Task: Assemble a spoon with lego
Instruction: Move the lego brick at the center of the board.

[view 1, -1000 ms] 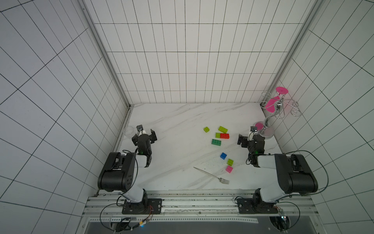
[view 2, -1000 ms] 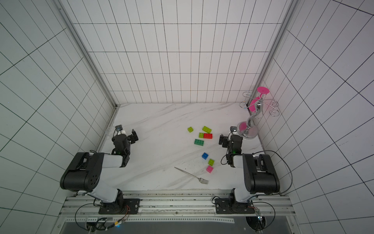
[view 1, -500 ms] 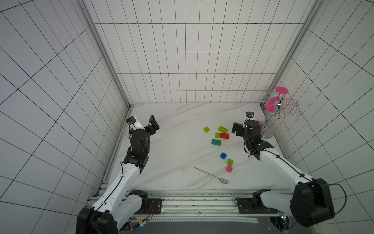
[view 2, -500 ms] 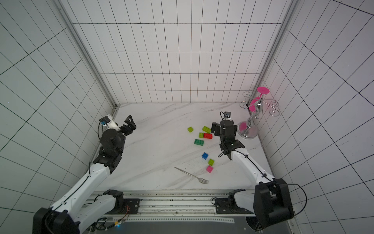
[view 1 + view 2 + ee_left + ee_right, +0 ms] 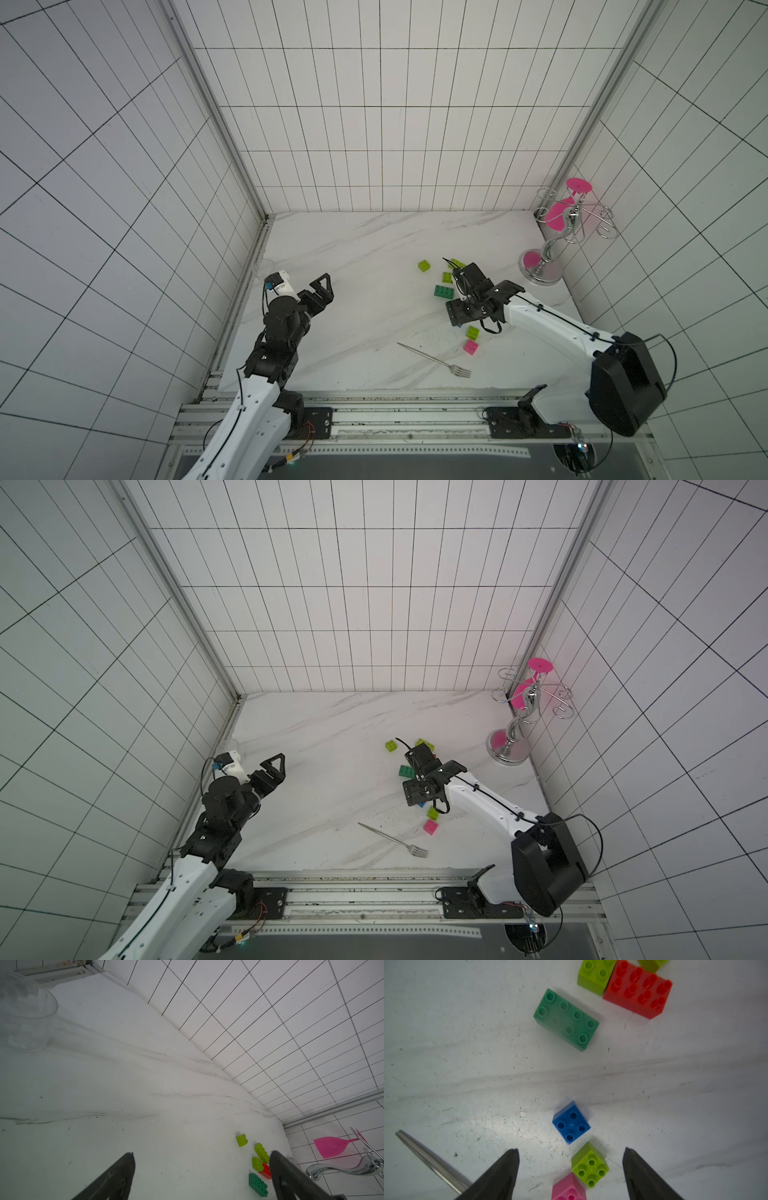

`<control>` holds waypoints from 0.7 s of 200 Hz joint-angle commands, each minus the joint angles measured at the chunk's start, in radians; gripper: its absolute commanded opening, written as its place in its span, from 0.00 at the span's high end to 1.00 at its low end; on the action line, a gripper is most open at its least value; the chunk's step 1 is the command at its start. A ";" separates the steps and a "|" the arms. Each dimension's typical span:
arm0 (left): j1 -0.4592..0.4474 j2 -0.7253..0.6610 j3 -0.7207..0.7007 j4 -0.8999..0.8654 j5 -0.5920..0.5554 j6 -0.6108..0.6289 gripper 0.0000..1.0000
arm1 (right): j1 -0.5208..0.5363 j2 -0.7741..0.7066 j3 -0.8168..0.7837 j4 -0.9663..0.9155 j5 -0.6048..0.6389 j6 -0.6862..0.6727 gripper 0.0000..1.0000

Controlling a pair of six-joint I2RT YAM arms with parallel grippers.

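Note:
Loose lego lies on the white marble table; no spoon shows in any view. My right gripper [image 5: 570, 1149] hangs open and empty, pointing down, with a blue square brick [image 5: 571, 1123] just ahead of its tips. A lime square brick [image 5: 589, 1165] and a pink brick [image 5: 568, 1188] lie between its fingers, untouched. Farther off are a dark green brick [image 5: 565, 1019], a red brick [image 5: 638, 989] and another lime brick [image 5: 593, 974]. In a top view the right gripper [image 5: 461, 320] covers the blue brick. My left gripper [image 5: 328, 289] is open and raised at the left, far from the bricks.
A metal fork [image 5: 434, 360] lies near the front edge, its handle [image 5: 431, 1161] close to one right finger. A chrome glass rack [image 5: 540, 270] with a pink glass stands at the back right. A clear plastic cup [image 5: 27, 1016] sits by the left wall.
Both arms have unfolded from their rest pose near the front rail. The right gripper swung out over the bricks and came down toward the blue one. The left gripper rose and reached forward.

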 commanded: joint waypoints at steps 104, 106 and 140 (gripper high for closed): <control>-0.031 0.081 0.036 -0.010 0.083 -0.015 0.01 | 0.009 0.141 0.017 0.096 0.049 0.616 0.36; -0.031 0.081 0.036 -0.010 0.082 -0.014 0.01 | 0.010 0.143 0.018 0.096 0.050 0.618 0.36; -0.031 0.072 0.036 -0.014 0.074 -0.012 0.01 | 0.010 0.176 0.039 0.046 0.079 0.666 0.37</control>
